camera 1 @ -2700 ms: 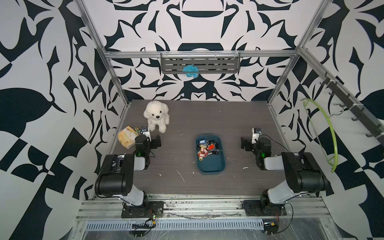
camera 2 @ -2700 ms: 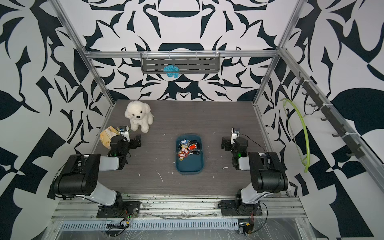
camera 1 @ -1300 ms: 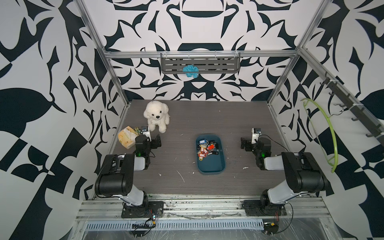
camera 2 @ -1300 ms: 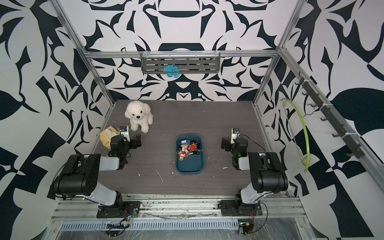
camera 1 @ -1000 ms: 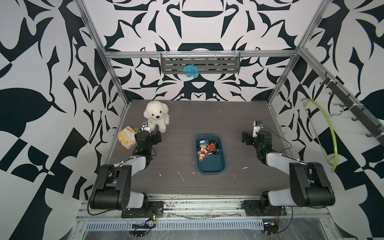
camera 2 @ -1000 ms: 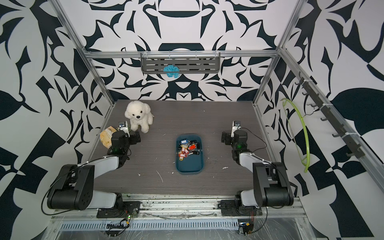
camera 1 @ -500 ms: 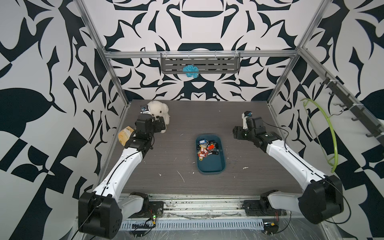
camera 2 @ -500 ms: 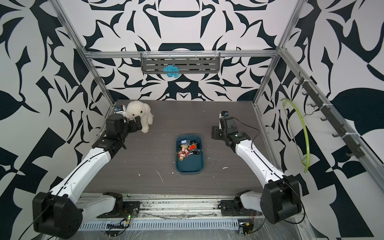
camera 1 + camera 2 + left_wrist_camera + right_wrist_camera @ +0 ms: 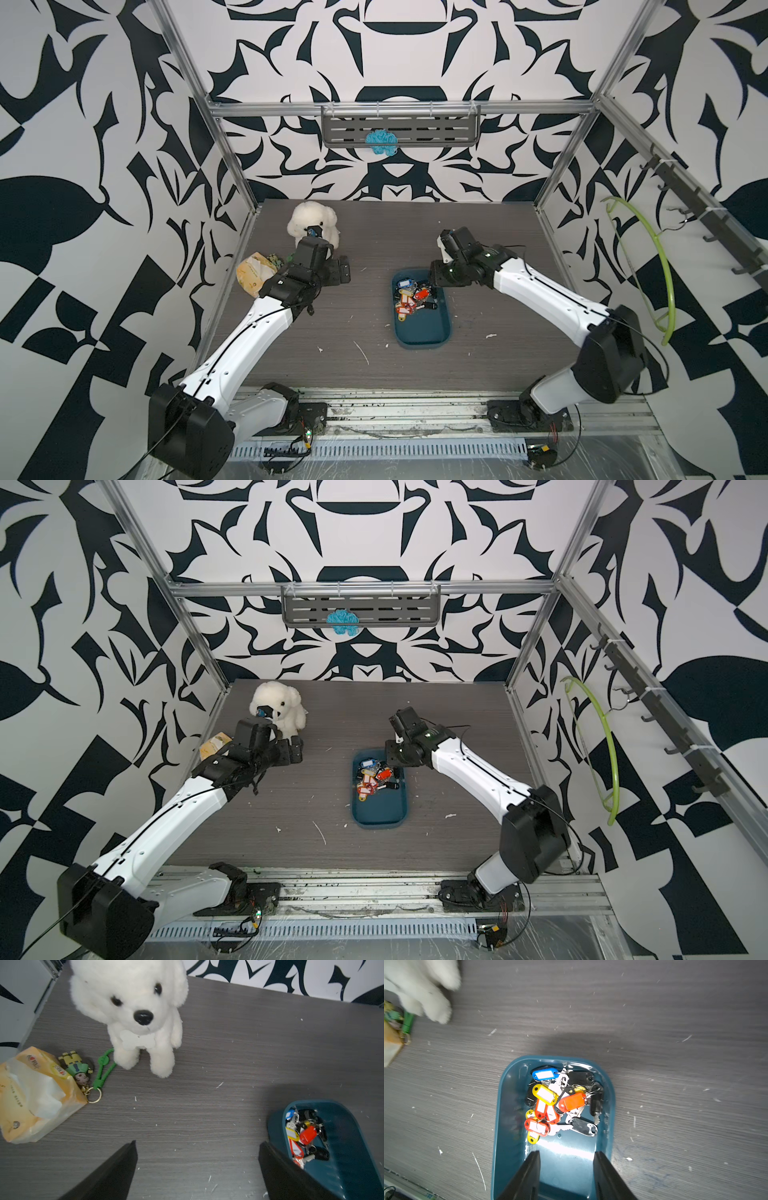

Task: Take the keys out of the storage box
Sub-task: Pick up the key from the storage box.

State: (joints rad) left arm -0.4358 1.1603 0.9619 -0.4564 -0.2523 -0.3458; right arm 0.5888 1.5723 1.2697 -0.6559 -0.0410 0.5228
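Observation:
The storage box (image 9: 422, 332) is a shallow dark teal tray on the table in both top views, also (image 9: 380, 812). The keys (image 9: 409, 297) lie heaped in its far half, with red, yellow, blue and black tags (image 9: 556, 1103). My right gripper (image 9: 566, 1153) hovers above the box's near, bare half; its jaws stand partly apart with nothing between them. In a top view it hangs at the box's far right corner (image 9: 436, 276). My left gripper (image 9: 197, 1142) is wide open and holds nothing, over bare table left of the box (image 9: 353, 1147), near the plush dog.
A white plush dog (image 9: 313, 222) sits at the back left. Beside it lie a yellow packet (image 9: 251, 274) and a green-strapped keychain (image 9: 101, 1070). A grey slotted shelf (image 9: 401, 131) hangs on the back wall. A green hanger (image 9: 652, 257) hangs on the right wall.
Both arms have unfolded and reached forward from their folded poses. The right gripper has come over the box and its jaws have narrowed. The left gripper has moved up beside the dog.

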